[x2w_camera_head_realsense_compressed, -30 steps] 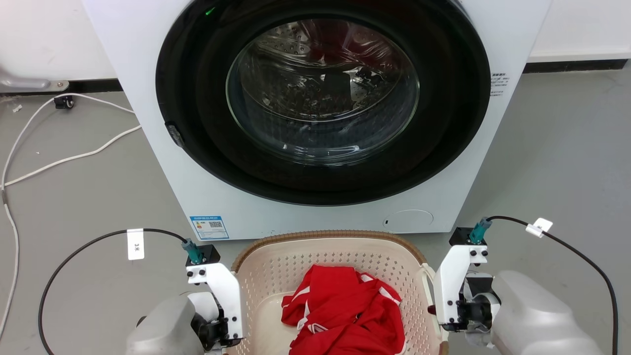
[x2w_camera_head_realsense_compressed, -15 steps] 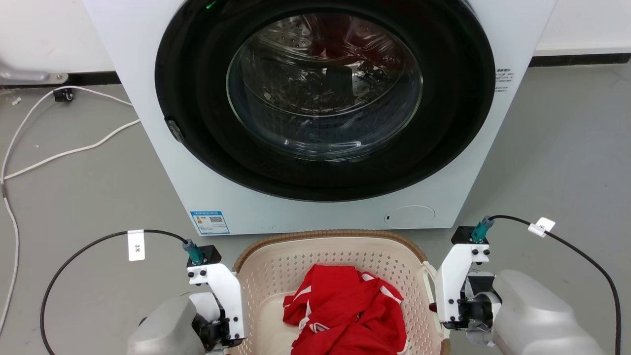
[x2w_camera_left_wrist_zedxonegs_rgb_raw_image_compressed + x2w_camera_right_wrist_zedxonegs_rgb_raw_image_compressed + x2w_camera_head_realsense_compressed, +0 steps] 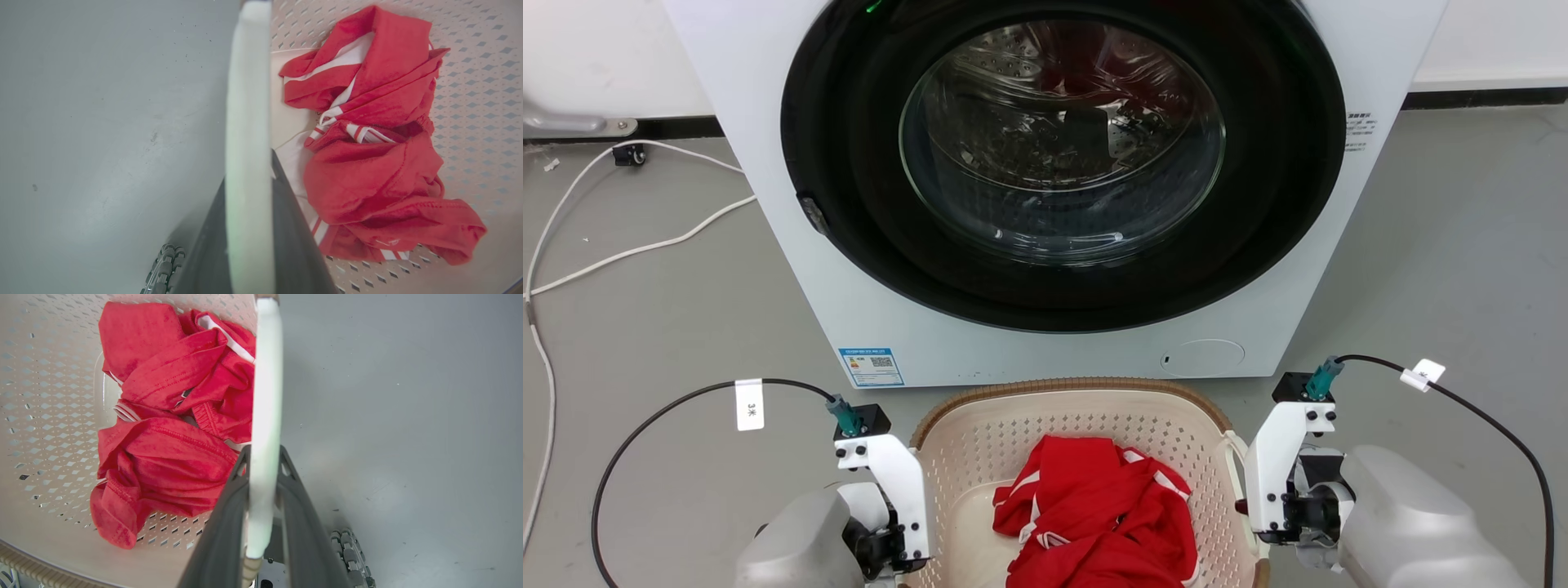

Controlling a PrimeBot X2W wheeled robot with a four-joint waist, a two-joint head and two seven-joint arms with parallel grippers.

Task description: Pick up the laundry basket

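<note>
The laundry basket sits low in the head view, directly in front of the washing machine and between the two arms. Whether it rests on the grey floor or hangs just above it cannot be told. A crumpled red garment with white stripes lies inside. The left hand is clenched on the basket's white left handle, one dark finger on each side of it. The right hand grips the white right handle the same way. The machine's round glass door is closed, and a white cable trails over the floor to its left.
</note>
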